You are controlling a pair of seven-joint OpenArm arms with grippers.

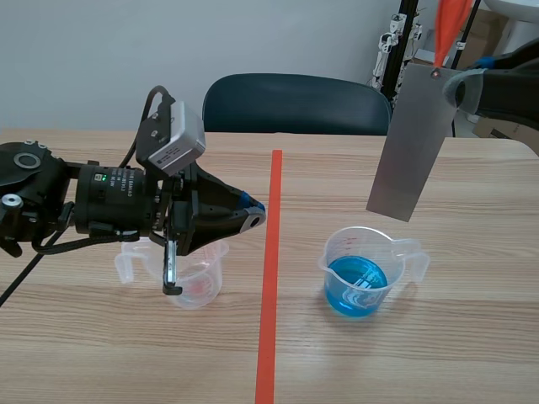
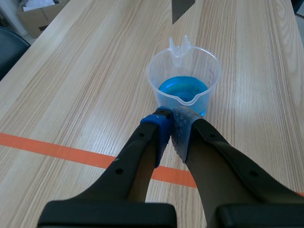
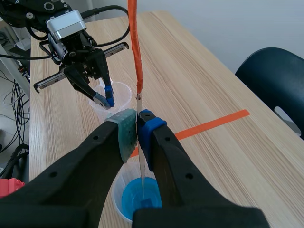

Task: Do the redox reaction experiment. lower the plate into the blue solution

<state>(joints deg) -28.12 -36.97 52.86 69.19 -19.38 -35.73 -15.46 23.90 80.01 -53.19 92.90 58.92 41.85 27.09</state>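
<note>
1. Scene view: the beaker of blue solution (image 1: 362, 273) stands on the table (image 1: 472, 353), to the right of the red tape line (image 1: 269, 269). The grey metal plate (image 1: 411, 143) hangs tilted above the beaker. Its lower edge is clear of the rim and not in the liquid. The right gripper (image 1: 452, 82) pinches the plate's top corner, up and to the right of the beaker, where an orange strip (image 1: 450, 29) is attached. Across the tape line from the beaker, the left gripper (image 1: 253, 215) has its fingers pressed together on nothing, just over an empty beaker (image 1: 200, 284). A dark chair (image 1: 295, 103) sits behind the table, beyond the beaker.

2. Left wrist view: the left gripper (image 2: 172, 127) has its pads meeting, with nothing between them. The beaker of blue solution (image 2: 184, 78) is directly ahead, close to the tips. A corner of the plate (image 2: 183, 9) shows above and beyond the beaker.

3. Right wrist view: the right gripper (image 3: 138, 124) squeezes the plate (image 3: 141, 171), which is seen edge-on as a thin line running down toward the beaker of blue solution (image 3: 124, 202). Whether it touches the liquid cannot be told here. Beyond the beaker, the left gripper (image 3: 102, 98) is over the empty beaker (image 3: 121, 95).
</note>
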